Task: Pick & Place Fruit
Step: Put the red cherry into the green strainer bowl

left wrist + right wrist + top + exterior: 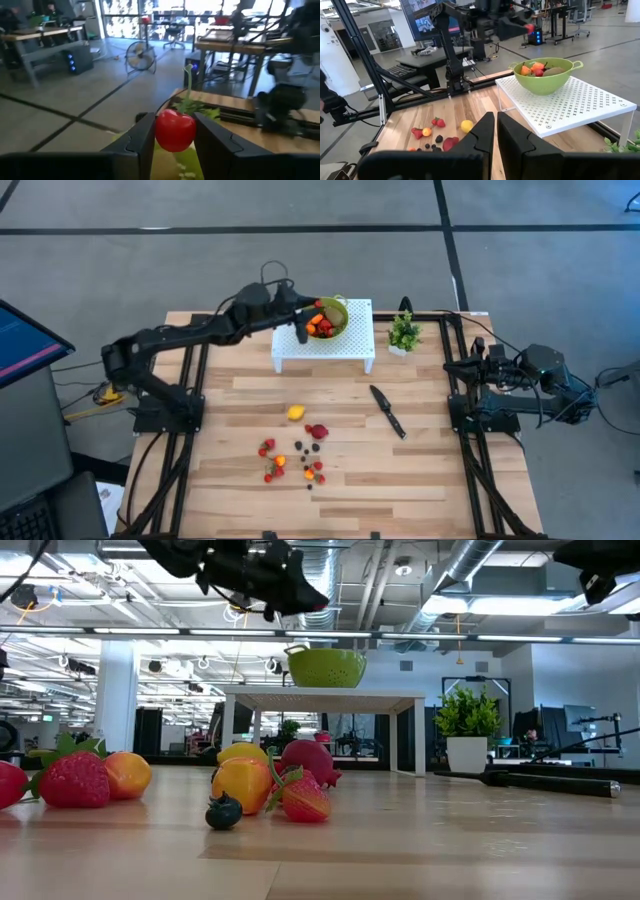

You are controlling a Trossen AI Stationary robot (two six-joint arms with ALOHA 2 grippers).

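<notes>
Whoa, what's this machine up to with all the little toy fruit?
The left gripper holds a small red cherry-like toy fruit above the green colander bowl, which sits on a white perforated stand and already holds several fruits. More tiny toy fruits lie scattered on the wooden table. The right gripper waits shut at the table's right edge.

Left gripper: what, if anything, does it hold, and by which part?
The left gripper holds a red cherry, pinched on its round sides; stem free.
</notes>
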